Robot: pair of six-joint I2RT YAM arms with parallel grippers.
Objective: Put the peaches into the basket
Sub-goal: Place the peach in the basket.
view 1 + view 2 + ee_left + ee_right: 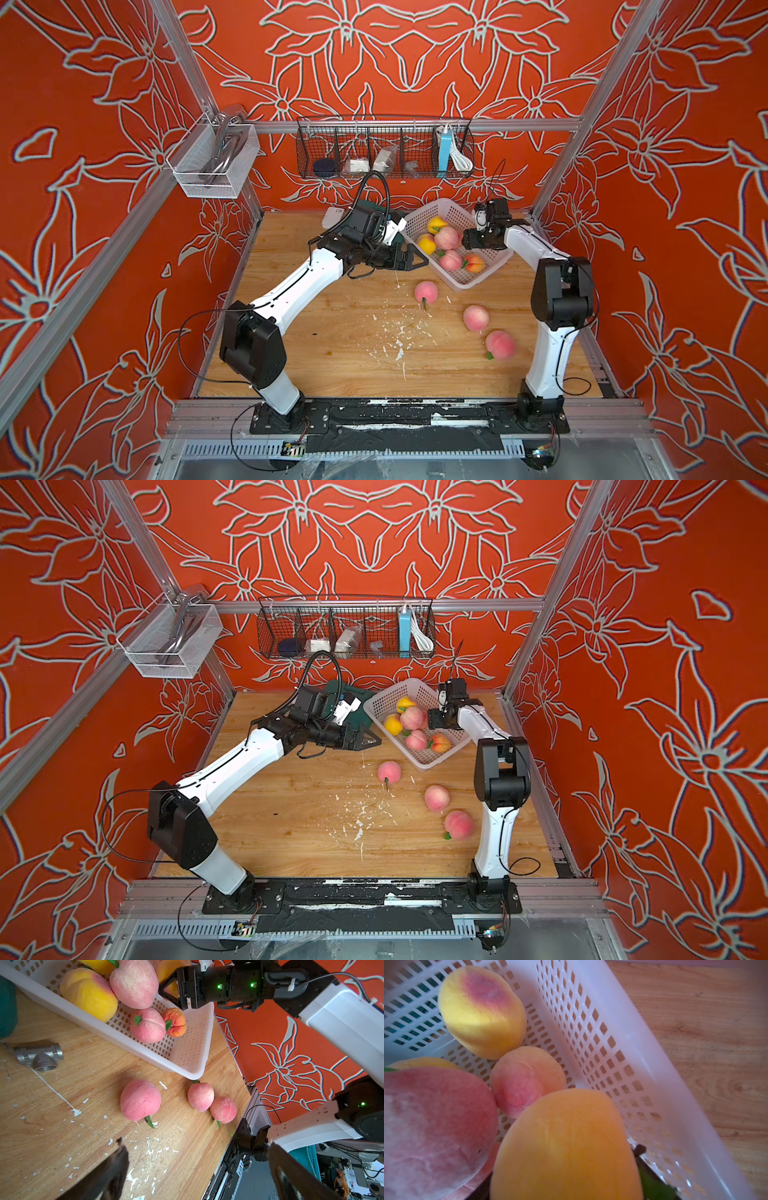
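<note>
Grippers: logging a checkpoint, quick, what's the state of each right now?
Left gripper: open, empty.
Right gripper: shut on a yellow-orange peach, over the basket.

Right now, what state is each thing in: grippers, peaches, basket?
basket: upright on the table, partly filled.
peaches in the basket: resting inside.
pink peaches on the table: three, loose, outside the basket.
left gripper: open, empty.
right gripper: shut on yellow-orange peach.
yellow-orange peach: held over the basket, not yet released.
</note>
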